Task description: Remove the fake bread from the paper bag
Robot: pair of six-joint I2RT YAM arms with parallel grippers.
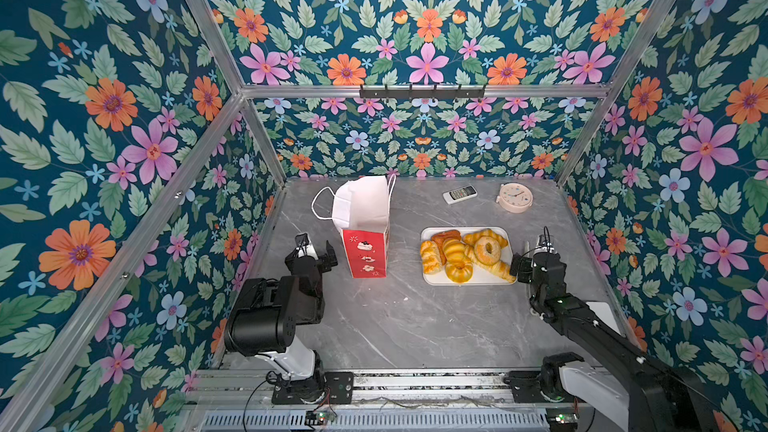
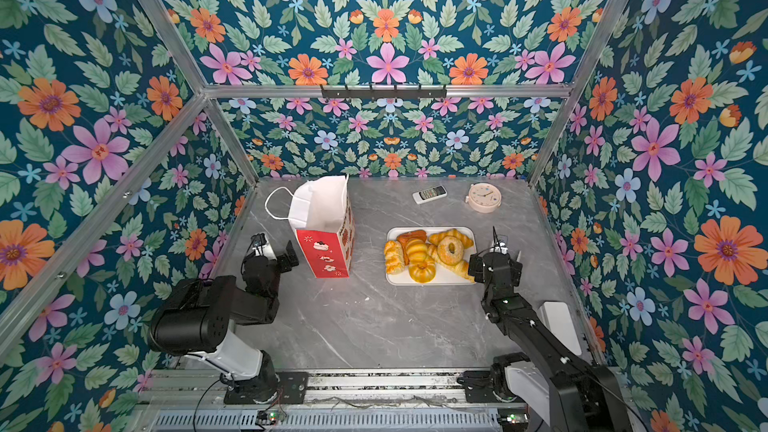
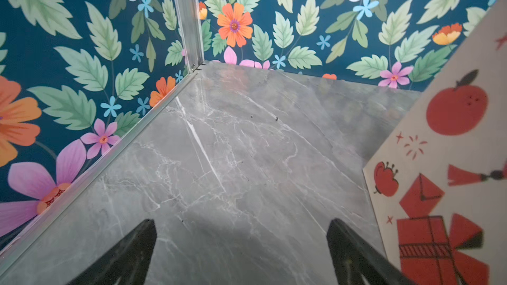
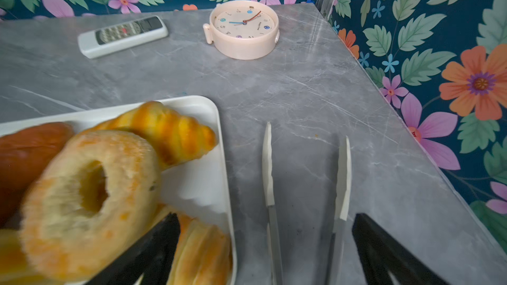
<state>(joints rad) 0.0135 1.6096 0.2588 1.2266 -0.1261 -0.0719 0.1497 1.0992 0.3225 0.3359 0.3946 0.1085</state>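
The paper bag (image 1: pixel 365 257) (image 2: pixel 326 255) stands upright at the back left, white above and red below, with its cord handles hanging over the top. Its printed side (image 3: pixel 439 160) fills one edge of the left wrist view. The fake bread (image 1: pixel 465 257) (image 2: pixel 428 255) lies heaped on a white tray (image 1: pixel 478 278); a ring donut (image 4: pixel 90 201) rests on top. My left gripper (image 1: pixel 322 253) (image 3: pixel 242 242) is open just left of the bag, with bare tabletop between its fingers. At the tray's right edge my right gripper (image 1: pixel 534 257) (image 4: pixel 266 242) is open, one finger (image 4: pixel 162 242) over a pastry.
White-tipped tongs (image 4: pixel 269 165) lie on the table between the right gripper's fingers, beside the tray (image 4: pixel 197 182). A remote (image 1: pixel 459 194) (image 4: pixel 123 35) and a pink clock (image 1: pixel 515 197) (image 4: pixel 244 27) sit at the back. Floral walls close in three sides.
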